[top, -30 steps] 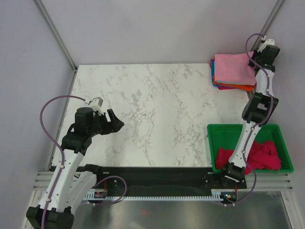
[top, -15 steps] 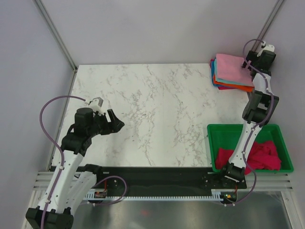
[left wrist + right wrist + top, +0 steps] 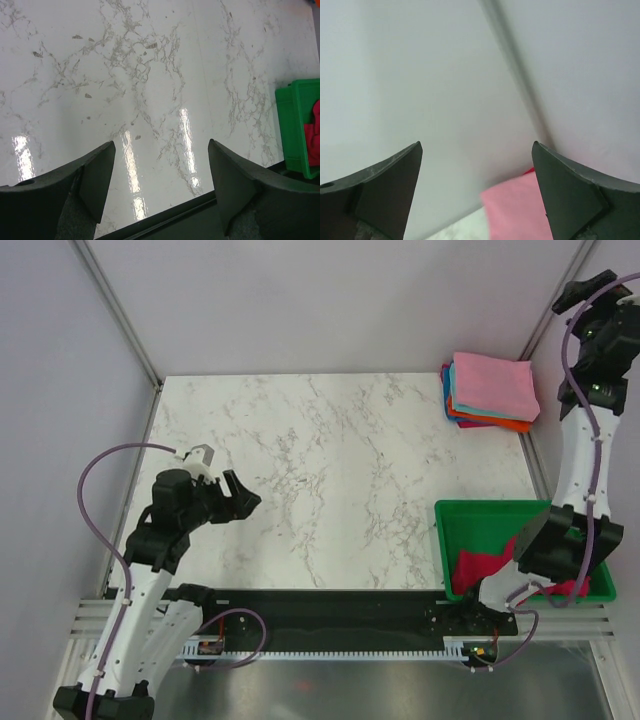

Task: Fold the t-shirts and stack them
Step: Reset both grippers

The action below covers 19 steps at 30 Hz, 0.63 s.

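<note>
**Workspace from above, with both wrist views.** The stack of folded t-shirts lies beyond the green bin, on the same right-hand side of the marble table, well apart from the bin. The stack is roughly rectangular. Its long axis runs left to right across the table, turned slightly so that its right end sits nearer the bin. The light pink t-shirt is on top. Teal and blue edges show along the stack's left side, and orange and red edges along the side facing the bin. The folds hide which way the collars point.

The bin holds crumpled t-shirts of red to magenta colour, bunched loosely in its near half. The right arm crosses over the bin and hides part of them.

The left gripper hovers over bare marble far to the left of the bin, its jaws spread wide and holding nothing. The right gripper stands high above the stack, beyond the bin, with its jaws likewise apart and empty. Its wrist camera shows a pink corner of the stack low between the fingers.
</note>
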### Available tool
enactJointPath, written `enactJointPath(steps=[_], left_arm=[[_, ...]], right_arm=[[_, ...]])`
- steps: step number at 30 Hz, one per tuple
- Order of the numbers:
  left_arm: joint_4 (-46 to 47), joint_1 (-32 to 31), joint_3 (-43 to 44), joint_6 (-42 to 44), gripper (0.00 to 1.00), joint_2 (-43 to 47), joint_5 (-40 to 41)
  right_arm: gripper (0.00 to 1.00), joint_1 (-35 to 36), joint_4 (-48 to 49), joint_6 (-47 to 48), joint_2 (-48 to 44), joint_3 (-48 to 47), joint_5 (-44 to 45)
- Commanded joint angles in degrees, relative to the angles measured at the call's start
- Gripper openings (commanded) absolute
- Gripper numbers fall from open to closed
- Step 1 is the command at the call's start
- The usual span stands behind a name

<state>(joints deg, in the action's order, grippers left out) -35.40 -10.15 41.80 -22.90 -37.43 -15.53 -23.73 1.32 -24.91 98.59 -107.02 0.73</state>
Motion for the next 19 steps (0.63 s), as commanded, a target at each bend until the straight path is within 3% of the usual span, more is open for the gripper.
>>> enactJointPath(steps=[1, 4, 7, 8, 10, 15, 19], left_arm=[[1.6, -0.2, 0.8, 0.3, 0.83, 0.5, -0.6], [1.7, -0.2, 0.9, 0.6, 0.83, 1.7, -1.2], [1.7, -0.3, 1.2, 0.3, 0.83, 2.4, -0.6], [1.8, -0.3, 1.2, 0.1, 0.83, 3.0, -0.2], [1.8, -0.3, 1.2, 0.0, 0.84, 4.7, 0.8], [1.9, -0.6, 0.5, 0.2, 0.82, 6.2, 3.5], [1.8, -0.6, 1.3, 1.4, 0.80, 4.9, 1.1]], right_arm=[[0.98, 9.0, -0.5, -7.9, -7.0, 13.9, -5.8], [0.98, 22.4, -0.6, -6.9, -16.3, 28.1, -1.1], [0.98, 41.9, -1.2, -5.9, -23.0, 39.9, 5.2], [0.98, 45.2, -3.4, -6.2, -25.4, 42.3, 10.6], [0.98, 51.7, -6.8, -7.4, -27.7, 49.2, 13.1], [0.98, 56.2, -13.8, -12.6, -37.7, 61.5, 14.7], [0.98, 57.0, -24.0, -14.6, -45.4, 64.7, 20.1]])
